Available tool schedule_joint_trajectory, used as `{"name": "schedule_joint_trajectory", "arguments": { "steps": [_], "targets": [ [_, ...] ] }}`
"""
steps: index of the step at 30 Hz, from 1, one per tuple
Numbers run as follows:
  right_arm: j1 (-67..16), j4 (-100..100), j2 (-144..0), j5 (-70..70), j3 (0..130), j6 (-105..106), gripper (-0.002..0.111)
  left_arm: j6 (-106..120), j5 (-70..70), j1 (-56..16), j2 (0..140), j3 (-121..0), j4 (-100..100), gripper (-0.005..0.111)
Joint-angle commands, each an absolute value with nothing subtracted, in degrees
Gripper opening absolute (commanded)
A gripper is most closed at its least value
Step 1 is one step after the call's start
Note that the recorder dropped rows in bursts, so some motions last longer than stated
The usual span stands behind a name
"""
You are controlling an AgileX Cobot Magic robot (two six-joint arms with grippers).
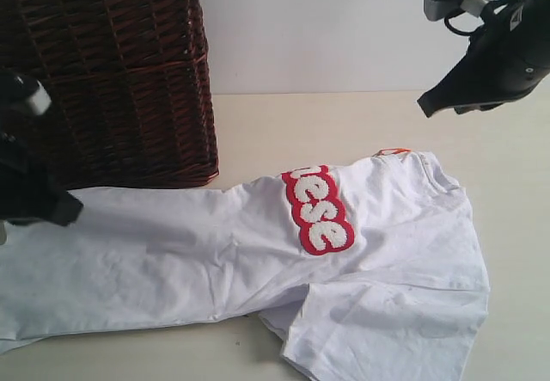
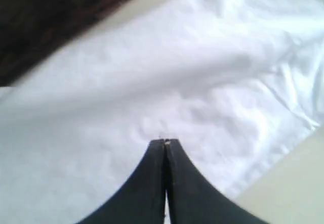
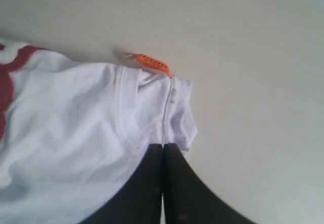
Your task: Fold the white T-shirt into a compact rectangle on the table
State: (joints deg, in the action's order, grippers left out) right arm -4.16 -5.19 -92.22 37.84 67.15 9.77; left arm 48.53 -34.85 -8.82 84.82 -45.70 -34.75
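Well, our white T-shirt (image 1: 258, 252) lies folded over on the table (image 1: 344, 123), beside the basket (image 1: 112, 80). It looks soft, light and floppy, so we would pinch its edges. Our left gripper (image 2: 164, 142) and right gripper (image 3: 163, 145) have jaws pressed together, holding nothing. Only the right wrist view shows the orange tag (image 3: 152, 62) up close.

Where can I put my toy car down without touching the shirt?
On the bare table behind the white T-shirt, right of the wicker basket. A thin strip runs along the shirt's near edge. The left is crowded: basket, shirt and left fingers.
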Motion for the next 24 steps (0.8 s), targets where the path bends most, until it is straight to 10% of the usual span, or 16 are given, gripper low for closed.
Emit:
{"name": "schedule_joint_trajectory", "arguments": {
  "steps": [1,24],
  "targets": [
    [-4.02,-0.95,-94.14,37.47,64.61,13.37,0.000,50.51,-37.41,-14.61,90.26,-44.75,-36.62,0.000],
    [-4.02,1.13,-101.33,35.02,64.50,16.50,0.000,22.20,-46.62,-18.21,107.88,-46.68,-8.74,0.000]
  ]
}}
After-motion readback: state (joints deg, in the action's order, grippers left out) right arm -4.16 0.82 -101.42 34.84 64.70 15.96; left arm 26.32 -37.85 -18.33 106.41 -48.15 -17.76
